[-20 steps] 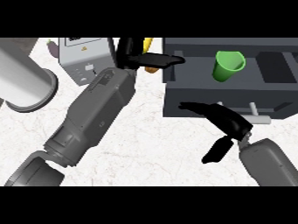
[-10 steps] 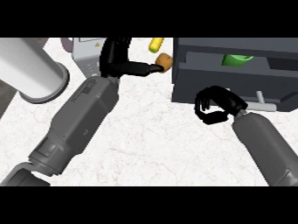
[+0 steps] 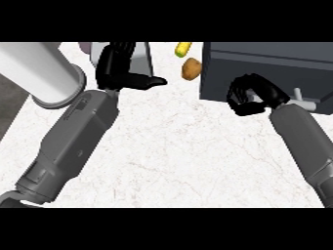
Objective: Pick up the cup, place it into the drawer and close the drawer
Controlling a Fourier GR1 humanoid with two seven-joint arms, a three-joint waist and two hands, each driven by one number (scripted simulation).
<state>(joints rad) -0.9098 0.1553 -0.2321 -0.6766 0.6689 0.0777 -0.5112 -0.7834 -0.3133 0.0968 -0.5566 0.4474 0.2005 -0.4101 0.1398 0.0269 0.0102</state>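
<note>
The dark grey drawer unit (image 3: 284,68) stands at the upper right with its front flush and a pale handle (image 3: 306,101) sticking out low on the right. No cup shows anywhere; the drawer's inside is hidden. My right hand (image 3: 252,95) rests against the drawer front just left of the handle, fingers curled and holding nothing. Over at the upper left, my left hand (image 3: 117,68) is open, fingers pointing up and thumb stretched to the right, toward the drawer.
A large white cylinder (image 3: 35,73) lies at the far left. A grey box (image 3: 144,57) sits behind the left hand. A yellow item (image 3: 183,48) and a brown item (image 3: 191,69) lie between that hand and the drawer unit.
The drawer was open with the green cup inside; it has slid shut and the cup is out of sight. My right hand curled and moved forward against the front.
</note>
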